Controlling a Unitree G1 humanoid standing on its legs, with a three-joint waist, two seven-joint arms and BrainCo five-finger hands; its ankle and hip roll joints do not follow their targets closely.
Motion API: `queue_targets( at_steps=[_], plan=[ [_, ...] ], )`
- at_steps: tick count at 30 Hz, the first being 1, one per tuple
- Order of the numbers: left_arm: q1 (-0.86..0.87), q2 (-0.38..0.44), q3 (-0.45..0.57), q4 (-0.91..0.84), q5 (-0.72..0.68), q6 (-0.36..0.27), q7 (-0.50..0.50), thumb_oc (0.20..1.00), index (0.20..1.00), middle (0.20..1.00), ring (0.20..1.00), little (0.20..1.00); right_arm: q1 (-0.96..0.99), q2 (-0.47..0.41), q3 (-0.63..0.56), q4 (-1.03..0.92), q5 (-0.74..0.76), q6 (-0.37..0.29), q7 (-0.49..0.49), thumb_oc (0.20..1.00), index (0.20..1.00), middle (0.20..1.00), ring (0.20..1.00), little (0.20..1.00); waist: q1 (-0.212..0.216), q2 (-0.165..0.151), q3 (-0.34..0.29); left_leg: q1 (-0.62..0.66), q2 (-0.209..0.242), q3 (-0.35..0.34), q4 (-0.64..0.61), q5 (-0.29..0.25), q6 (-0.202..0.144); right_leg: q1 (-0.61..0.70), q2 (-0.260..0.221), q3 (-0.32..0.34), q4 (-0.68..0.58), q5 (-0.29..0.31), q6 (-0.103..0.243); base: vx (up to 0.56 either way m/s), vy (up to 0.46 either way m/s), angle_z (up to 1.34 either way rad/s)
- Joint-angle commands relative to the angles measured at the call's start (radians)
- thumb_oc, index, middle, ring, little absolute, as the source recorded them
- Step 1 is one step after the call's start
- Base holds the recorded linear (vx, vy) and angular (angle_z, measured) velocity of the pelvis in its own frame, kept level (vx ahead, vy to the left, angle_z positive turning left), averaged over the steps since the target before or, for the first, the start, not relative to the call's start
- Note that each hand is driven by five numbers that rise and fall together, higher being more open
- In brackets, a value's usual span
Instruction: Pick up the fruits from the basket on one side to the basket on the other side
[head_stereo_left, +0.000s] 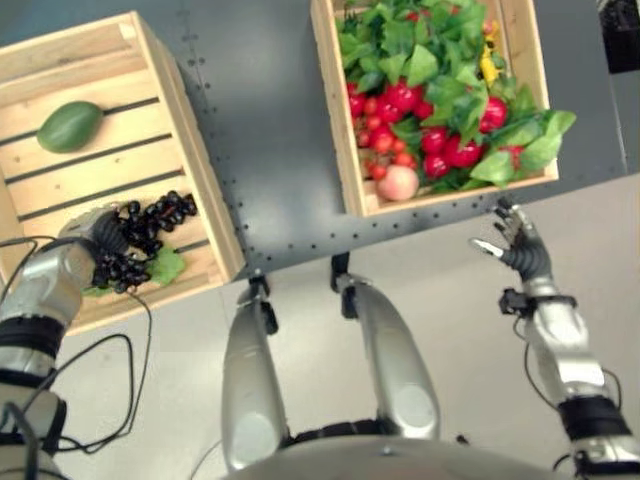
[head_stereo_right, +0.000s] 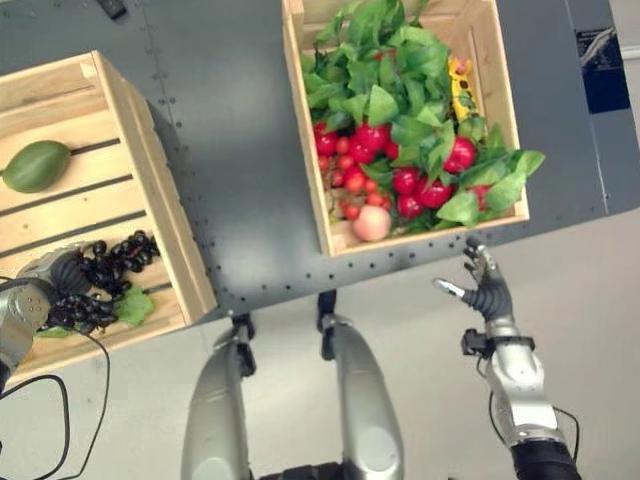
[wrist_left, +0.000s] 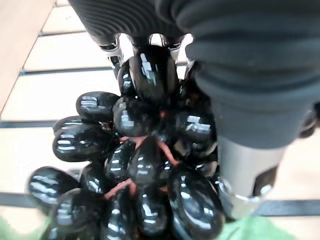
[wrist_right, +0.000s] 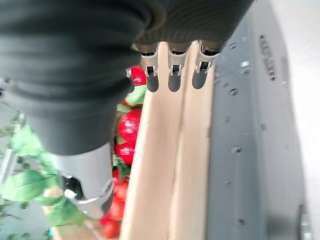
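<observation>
The left hand (head_stereo_left: 92, 240) was in the lower left of the frame, inside the left basket (head_stereo_left: 160, 75), its fingers spread over a bunch of black grapes (head_stereo_left: 145, 235) close over the slats. A green mango (head_stereo_left: 70, 126) already lay in that basket, higher up. The right hand (head_stereo_left: 520, 243) hovered with spread fingers, holding nothing, just below the right basket (head_stereo_left: 350, 150), which was full of red fruits (head_stereo_left: 440, 145), leaves and a peach (head_stereo_left: 398, 183). Most of the work seemed left.

We see even, bright light with soft shadows; white glare dots the black grapes (wrist_left: 135, 165), and the nearby ribbed cover (wrist_left: 250, 65) blurs.
</observation>
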Motion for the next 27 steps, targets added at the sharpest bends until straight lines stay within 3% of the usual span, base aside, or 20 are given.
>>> queue_targets(
  at_steps=[1,3,4,5,8,17,20,21,27],
  plan=[
    [0.013,0.035,-0.055,0.027,0.077,-0.005,-0.015,1.0,1.0,1.0,1.0,1.0,0.032,-0.042,-0.063,-0.121,0.052,-0.076,0.012,1.0,1.0,1.0,1.0,1.0,-0.015,-0.034,-0.011,-0.004,0.03,-0.004,0.136,-0.153,0.032,-0.028,-0.05,0.039,-0.026,0.04,0.144,-0.05,-0.018,-0.02],
    [-0.01,0.038,-0.083,0.04,0.097,-0.012,-0.013,1.0,1.0,1.0,1.0,1.0,0.03,-0.05,-0.07,-0.175,0.06,-0.079,0.023,1.0,1.0,1.0,1.0,1.0,-0.023,-0.041,0.001,-0.03,0.035,-0.002,0.153,-0.155,0.031,-0.056,-0.046,0.041,-0.009,0.039,0.144,0.0,-0.011,-0.04],
    [-0.03,0.034,-0.102,0.051,0.097,-0.014,-0.006,1.0,1.0,1.0,1.0,1.0,0.027,-0.057,-0.073,-0.21,0.068,-0.083,0.023,1.0,1.0,1.0,1.0,1.0,-0.031,-0.043,0.001,-0.042,0.041,-0.011,0.165,-0.184,0.025,-0.071,-0.039,0.048,0.006,0.015,0.152,-0.03,-0.015,-0.05],
    [-0.034,0.033,-0.106,0.054,0.097,-0.014,-0.005,1.0,1.0,1.0,1.0,1.0,0.028,-0.057,-0.075,-0.211,0.068,-0.082,0.023,1.0,1.0,1.0,1.0,1.0,-0.032,-0.046,0.002,-0.057,0.04,-0.003,0.165,-0.158,0.031,-0.083,-0.042,0.044,-0.002,0.038,0.142,-0.04,-0.018,-0.07],
    [-0.11,0.024,-0.161,0.086,0.094,-0.018,0.01,1.0,1.0,1.0,1.0,1.0,0.013,-0.06,-0.069,-0.277,0.081,-0.092,0.033,1.0,1.0,1.0,1.0,1.0,-0.046,-0.051,0.002,-0.091,0.047,-0.01,0.183,-0.189,0.025,-0.118,-0.034,0.057,0.016,0.015,0.152,0.04,0.003,-0.1],
    [-0.272,0.028,-0.283,0.149,0.093,-0.028,0.022,1.0,1.0,1.0,1.0,1.0,-0.012,-0.065,-0.068,-0.357,0.09,-0.103,0.037,1.0,1.0,1.0,1.0,1.0,-0.07,-0.055,0.002,-0.148,0.045,-0.021,0.17,-0.176,0.019,-0.185,-0.035,0.058,0.016,0.018,0.152,0.0,-0.003,-0.05],
    [-0.293,0.023,-0.303,0.164,0.091,-0.028,0.018,0.228,0.228,0.228,0.228,0.228,-0.02,-0.065,-0.071,-0.367,0.089,-0.105,0.036,1.0,1.0,1.0,1.0,1.0,-0.071,-0.059,0.002,-0.158,0.046,-0.024,0.17,-0.176,0.018,-0.192,-0.034,0.056,0.01,0.021,0.153,0.0,0.0,0.0],
    [-0.298,0.021,-0.303,0.163,0.087,-0.027,0.019,0.2,0.2,0.2,0.2,0.2,-0.023,-0.065,-0.07,-0.37,0.092,-0.106,0.039,1.0,1.0,1.0,1.0,1.0,-0.07,-0.06,0.002,-0.159,0.047,-0.025,0.169,-0.176,0.017,-0.194,-0.033,0.057,0.008,0.021,0.153,0.01,-0.006,0.04],
    [-0.295,0.011,-0.297,0.145,0.086,-0.019,0.018,0.2,0.2,0.2,0.2,0.2,-0.031,-0.07,-0.079,-0.379,0.097,-0.108,0.04,1.0,1.0,1.0,1.0,1.0,-0.065,-0.058,0.002,-0.167,0.041,-0.031,0.168,-0.176,0.016,-0.202,-0.035,0.054,0.012,0.02,0.152,0.0,-0.001,0.01]
  ],
)
